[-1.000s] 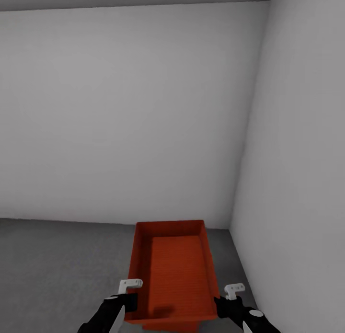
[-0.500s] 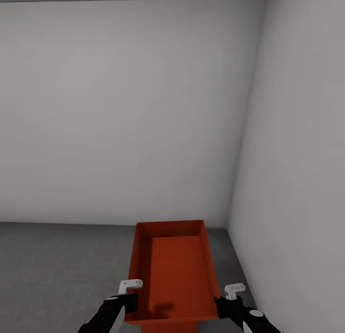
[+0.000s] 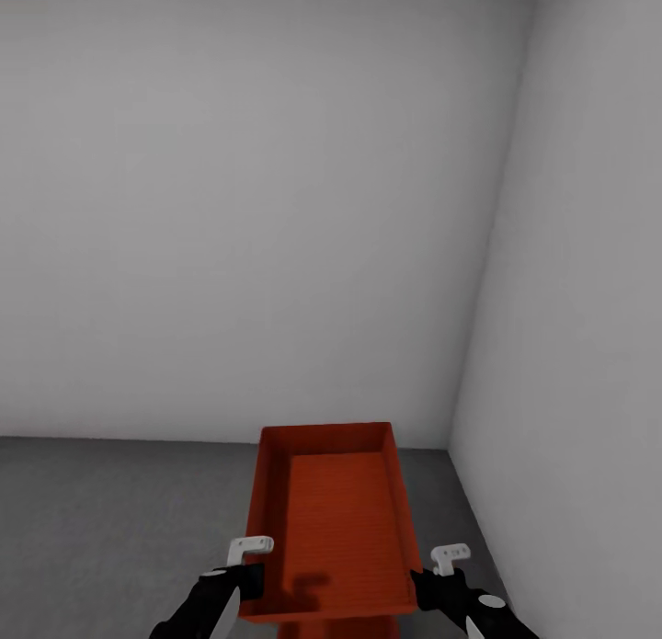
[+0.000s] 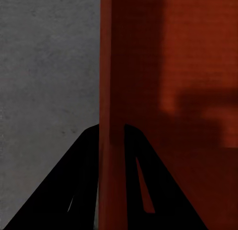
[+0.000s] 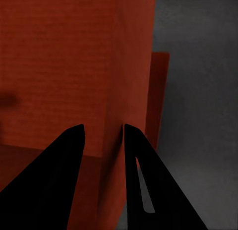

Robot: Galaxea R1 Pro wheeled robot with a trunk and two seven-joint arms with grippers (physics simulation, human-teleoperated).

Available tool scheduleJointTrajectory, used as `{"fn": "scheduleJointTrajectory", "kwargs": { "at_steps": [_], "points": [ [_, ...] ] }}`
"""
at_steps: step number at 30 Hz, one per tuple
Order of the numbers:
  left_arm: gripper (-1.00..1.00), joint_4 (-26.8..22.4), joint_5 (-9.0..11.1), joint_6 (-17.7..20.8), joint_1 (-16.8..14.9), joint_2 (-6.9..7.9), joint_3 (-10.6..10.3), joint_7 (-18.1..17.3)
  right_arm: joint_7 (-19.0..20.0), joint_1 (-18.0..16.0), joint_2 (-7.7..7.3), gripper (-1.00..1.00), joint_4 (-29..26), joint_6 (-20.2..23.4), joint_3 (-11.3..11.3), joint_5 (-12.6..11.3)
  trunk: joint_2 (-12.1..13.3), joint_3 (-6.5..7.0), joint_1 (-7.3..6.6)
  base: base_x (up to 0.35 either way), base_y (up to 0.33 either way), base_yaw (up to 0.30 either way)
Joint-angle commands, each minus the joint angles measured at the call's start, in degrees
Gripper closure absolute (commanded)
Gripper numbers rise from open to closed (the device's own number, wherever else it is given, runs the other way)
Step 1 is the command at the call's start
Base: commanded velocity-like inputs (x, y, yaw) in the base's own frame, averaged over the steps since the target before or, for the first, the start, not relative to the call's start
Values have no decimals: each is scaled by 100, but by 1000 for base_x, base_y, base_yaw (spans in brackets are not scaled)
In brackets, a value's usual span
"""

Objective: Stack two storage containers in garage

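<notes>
An orange-red storage container with no lid hangs between my two grippers above the dark grey floor of the garage. My left gripper is shut on its left wall, which runs between the black fingers in the left wrist view. On the opposite wall my right gripper is shut, one finger outside and one inside. Just beneath the held box, an edge of a second orange-red container shows, also as a strip in the head view.
A pale grey back wall meets a pale grey side wall in a corner just beyond the container. Speckled concrete stretches off to the left.
The whole head picture has shifted a little, the wall corner sliding right and the ceiling line rising. The container stays held the same way between both grippers.
</notes>
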Motion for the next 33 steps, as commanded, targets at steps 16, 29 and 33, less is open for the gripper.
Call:
{"fn": "scheduleJointTrajectory", "kwargs": {
  "at_steps": [16, 29, 33],
  "points": [
    [100, -176, -76, 8, -7, -14, 124, 11, 137, 1, 55, 100, 12, -7, 92, -56, -11, -21, 5, 36, 12, 0],
    [100, -174, -79, 8, -7, -14, 124, 12, 137, 1, 55, 100, 12, -7, 92, -61, -11, -78, 5, 71, 0, -7],
    [100, -174, -80, 8, -7, -14, 124, 14, 137, 1, 55, 100, 12, -7, 92, -59, -11, -79, 5, 298, 0, -1]
  ]
}}
